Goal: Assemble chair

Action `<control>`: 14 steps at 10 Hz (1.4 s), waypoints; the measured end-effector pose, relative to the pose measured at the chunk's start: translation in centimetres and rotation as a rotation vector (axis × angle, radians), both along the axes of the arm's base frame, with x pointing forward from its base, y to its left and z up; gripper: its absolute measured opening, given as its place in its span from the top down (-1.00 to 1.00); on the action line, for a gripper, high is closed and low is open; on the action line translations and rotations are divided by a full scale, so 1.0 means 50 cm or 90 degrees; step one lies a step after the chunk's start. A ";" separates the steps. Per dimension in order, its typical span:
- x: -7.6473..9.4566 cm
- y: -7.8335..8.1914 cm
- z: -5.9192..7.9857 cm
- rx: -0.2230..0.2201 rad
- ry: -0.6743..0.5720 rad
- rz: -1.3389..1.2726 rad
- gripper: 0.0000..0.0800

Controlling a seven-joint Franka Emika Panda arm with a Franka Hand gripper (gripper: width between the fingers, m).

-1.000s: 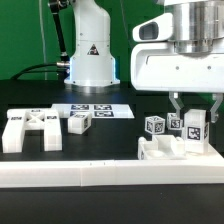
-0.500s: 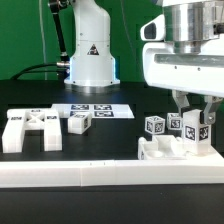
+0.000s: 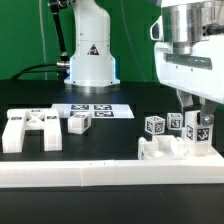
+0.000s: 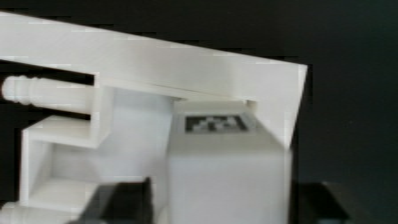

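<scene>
My gripper (image 3: 199, 118) stands at the exterior view's right, its two fingers shut on an upright white leg piece (image 3: 198, 133) with a square tag. The leg stands on or just above the partly joined white chair structure (image 3: 160, 151). In the wrist view the leg (image 4: 222, 165) fills the space between the dark fingers (image 4: 128, 198), with its tag (image 4: 217, 124) on a side face and a white panel (image 4: 160, 60) with a round peg behind it. My gripper (image 4: 228, 205) touches the leg on both sides.
Two tagged white cubes (image 3: 153, 126) (image 3: 175, 122) stand behind the structure. A blocky white panel piece (image 3: 30, 130) and a small tagged block (image 3: 80, 123) lie at the left. The marker board (image 3: 95, 111) lies behind them. A long white border frame (image 3: 90, 176) runs along the front.
The gripper has turned in place, and the held leg has turned with it. The other parts have not moved.
</scene>
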State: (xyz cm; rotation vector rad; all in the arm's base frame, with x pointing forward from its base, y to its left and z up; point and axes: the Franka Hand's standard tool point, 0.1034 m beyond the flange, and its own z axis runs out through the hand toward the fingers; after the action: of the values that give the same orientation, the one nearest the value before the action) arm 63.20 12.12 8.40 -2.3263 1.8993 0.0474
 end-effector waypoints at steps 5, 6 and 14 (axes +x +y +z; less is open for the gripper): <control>0.000 0.012 0.004 -0.015 -0.024 0.228 -0.61; -0.001 0.016 0.004 -0.018 -0.032 0.296 -0.62; -0.002 0.017 0.003 -0.061 -0.079 0.754 -0.62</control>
State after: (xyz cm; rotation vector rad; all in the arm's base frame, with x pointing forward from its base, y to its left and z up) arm 63.08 12.95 8.53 -3.0291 0.2672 -0.0674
